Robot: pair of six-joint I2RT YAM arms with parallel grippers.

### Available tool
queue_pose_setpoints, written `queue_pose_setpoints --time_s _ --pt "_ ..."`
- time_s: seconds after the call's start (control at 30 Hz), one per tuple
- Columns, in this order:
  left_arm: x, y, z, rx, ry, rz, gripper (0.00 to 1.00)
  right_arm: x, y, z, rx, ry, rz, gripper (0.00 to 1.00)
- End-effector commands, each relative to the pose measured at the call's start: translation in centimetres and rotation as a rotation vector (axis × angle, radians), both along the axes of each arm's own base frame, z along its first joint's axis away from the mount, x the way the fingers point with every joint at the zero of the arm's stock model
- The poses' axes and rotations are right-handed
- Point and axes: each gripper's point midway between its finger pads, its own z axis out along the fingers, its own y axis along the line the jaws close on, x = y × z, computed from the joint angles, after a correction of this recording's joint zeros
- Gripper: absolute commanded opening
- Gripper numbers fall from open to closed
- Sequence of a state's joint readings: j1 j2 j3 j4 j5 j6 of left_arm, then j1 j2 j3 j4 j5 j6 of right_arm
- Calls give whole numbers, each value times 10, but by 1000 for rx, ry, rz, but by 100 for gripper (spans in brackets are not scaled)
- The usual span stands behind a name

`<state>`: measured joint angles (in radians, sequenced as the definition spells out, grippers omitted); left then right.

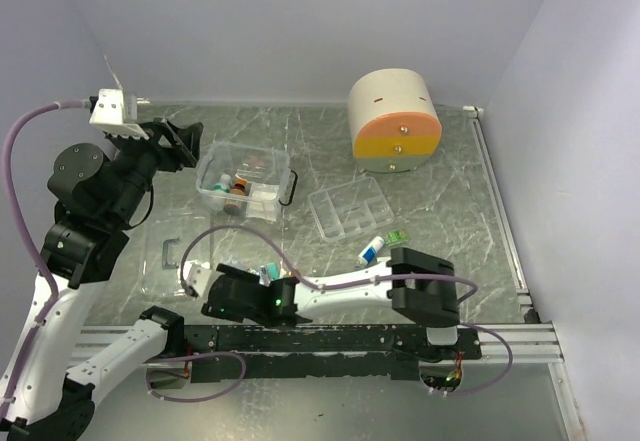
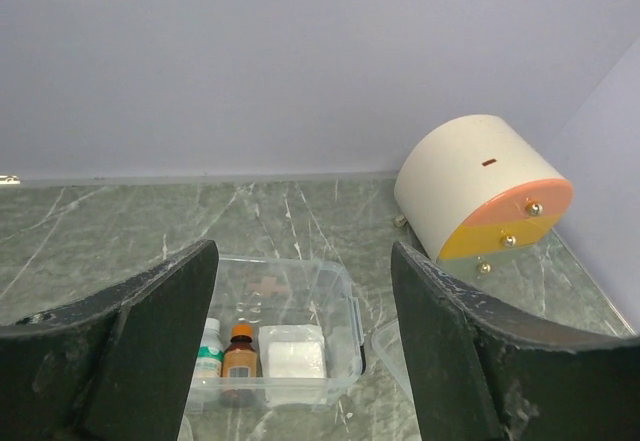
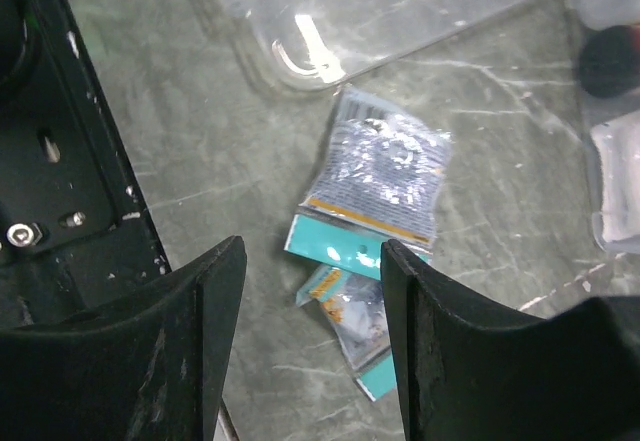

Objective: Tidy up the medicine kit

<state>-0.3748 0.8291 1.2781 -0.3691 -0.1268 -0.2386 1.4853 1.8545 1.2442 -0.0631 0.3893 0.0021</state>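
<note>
Left arm: raised at the left of the table, elbow high, wrist held level towards the medicine kit (image 2: 345, 301); left gripper (image 1: 188, 141) stands just short of the kit's left end, jaws wide apart, nothing between them. Right arm: laid low across the front of the table from its base at the right, reaching leftwards; right gripper (image 3: 312, 261) points down over two teal-edged foil sachets (image 3: 385, 176), jaws apart, not touching them; the sachets lie flat on the table (image 1: 450, 191), one overlapping the other.

Medicine kit: left of centre, lid off, black handle (image 1: 290, 189) on its right end; inside, at the near end, a white bottle (image 2: 208, 351), a brown bottle with an orange cap (image 2: 239, 356) and a white pad (image 2: 292, 353) side by side; the bottle labels cannot be read.

Hard to make out: the clear lid (image 1: 160, 271) lies flat at front left, its outline faint against the marbled surface; at the right edge of the right wrist view a dark round item and a clear packet are cut off and blurred, not identifiable.

Surroundings: clear divided tray (image 1: 350, 206) just right of the kit, apart from it; a small white bottle with a blue cap (image 1: 370, 251) and a green packet (image 1: 398, 238) in front of the tray, close to the right arm's upper link; beige rounded cabinet with orange and yellow front (image 1: 393, 121) at the rear right, well apart from both grippers.
</note>
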Motion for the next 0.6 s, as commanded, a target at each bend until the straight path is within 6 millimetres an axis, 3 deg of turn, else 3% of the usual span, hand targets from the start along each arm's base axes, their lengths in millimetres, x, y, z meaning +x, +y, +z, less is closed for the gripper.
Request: queue_pose_setpoints --time_s 0.0,0.2,0.57 --pt "-8 1 5 18 -4 -10 81 0 4 -15 -113 -94 50 57" --pt "-7 1 2 28 15 -11 82 0 6 -36 -185 -115 71 56" --pt "1 -1 -3 39 35 -4 82 17 -5 -72 -353 -237 82 51"
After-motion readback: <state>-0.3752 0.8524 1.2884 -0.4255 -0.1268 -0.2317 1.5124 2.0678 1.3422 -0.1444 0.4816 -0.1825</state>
